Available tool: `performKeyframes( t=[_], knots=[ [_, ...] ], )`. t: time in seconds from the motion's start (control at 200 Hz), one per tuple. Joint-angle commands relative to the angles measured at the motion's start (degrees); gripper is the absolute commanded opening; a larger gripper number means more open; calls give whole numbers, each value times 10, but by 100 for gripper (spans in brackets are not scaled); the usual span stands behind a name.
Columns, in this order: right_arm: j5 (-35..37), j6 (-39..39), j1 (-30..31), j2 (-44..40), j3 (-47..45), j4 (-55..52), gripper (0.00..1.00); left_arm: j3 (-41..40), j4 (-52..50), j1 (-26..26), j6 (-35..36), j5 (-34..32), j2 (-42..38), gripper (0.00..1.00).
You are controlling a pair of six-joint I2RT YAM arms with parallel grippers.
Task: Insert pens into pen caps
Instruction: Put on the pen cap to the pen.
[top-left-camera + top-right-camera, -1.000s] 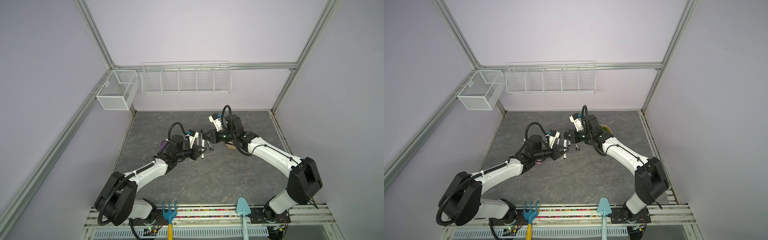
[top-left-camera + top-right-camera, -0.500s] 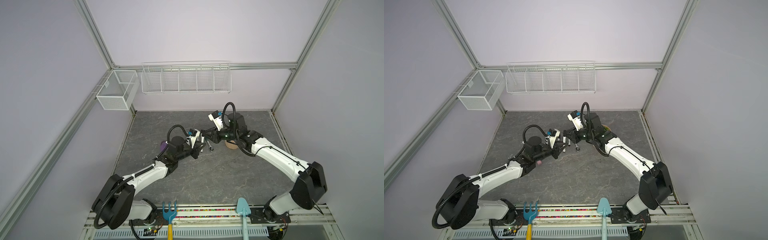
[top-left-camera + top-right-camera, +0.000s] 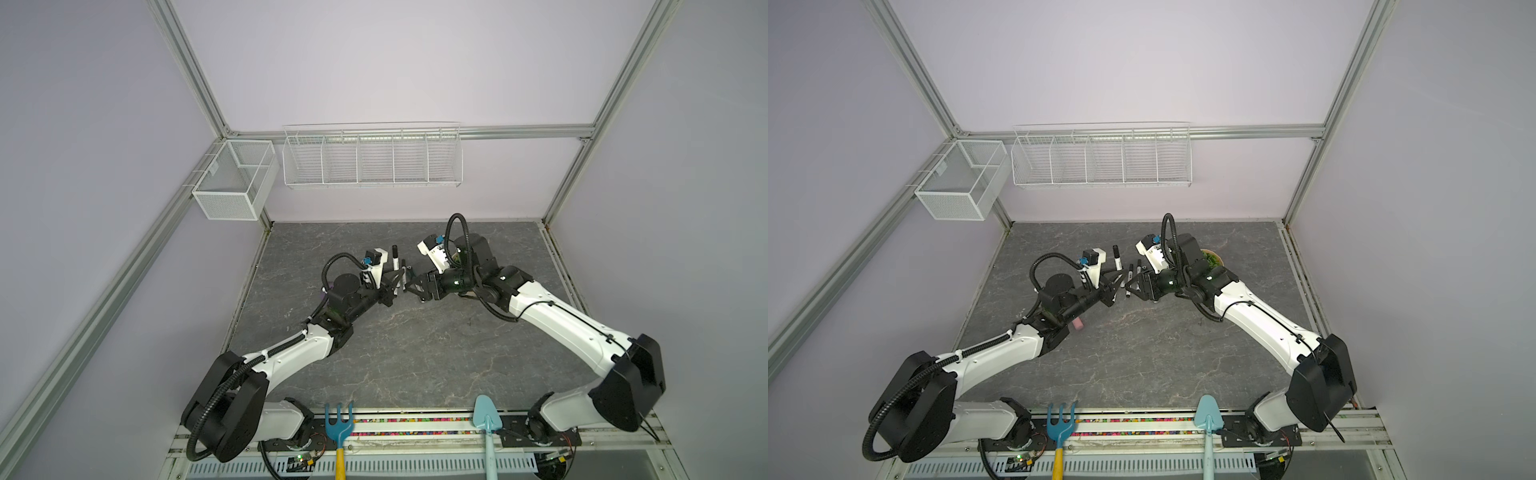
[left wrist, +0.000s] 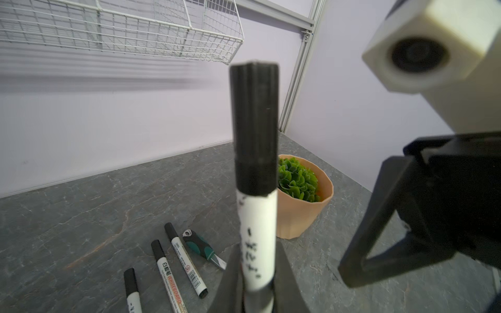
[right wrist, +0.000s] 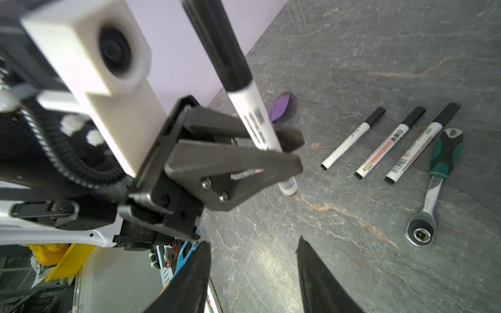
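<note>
My left gripper (image 3: 395, 281) (image 4: 257, 261) is shut on a white pen (image 4: 257, 216) (image 5: 252, 108) that it holds upright above the table. A black pen cap (image 4: 254, 130) (image 5: 217, 40) sits on the pen's upper end. Both top views show this pen (image 3: 395, 261) (image 3: 1117, 261) sticking up. My right gripper (image 3: 409, 284) (image 5: 252, 252) faces it from close by, open, with nothing between its fingers (image 5: 200, 271). Three more pens (image 5: 352, 138) (image 5: 389, 143) (image 5: 421, 143) lie side by side on the table, each with a black cap on.
A green-handled ratchet wrench (image 5: 436, 184) (image 4: 202, 248) lies beside the three pens. A potted plant (image 4: 303, 206) (image 3: 1212, 259) stands behind my right arm. A purple piece (image 5: 279, 107) lies near my left arm. Wire baskets (image 3: 372, 156) hang on the back wall.
My right gripper has opened and drawn back from the cap, which stays on the pen. My left gripper has swung the pen upright and moved it toward the back.
</note>
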Motion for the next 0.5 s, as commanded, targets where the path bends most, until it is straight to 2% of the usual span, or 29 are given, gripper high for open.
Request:
performKeyframes(
  t=[0.0,0.245,0.495],
  knots=[
    [27,17,-2,-6,20,44,53,-10,-7,-9,-1,26,-10,0],
    [56,22,-1,31,72,53,50,-14,-24,-22,-2,42,-11,0],
    [49,39,-2,67,86,62,37,-12,-29,-28,-3,50,-8,0]
  ],
)
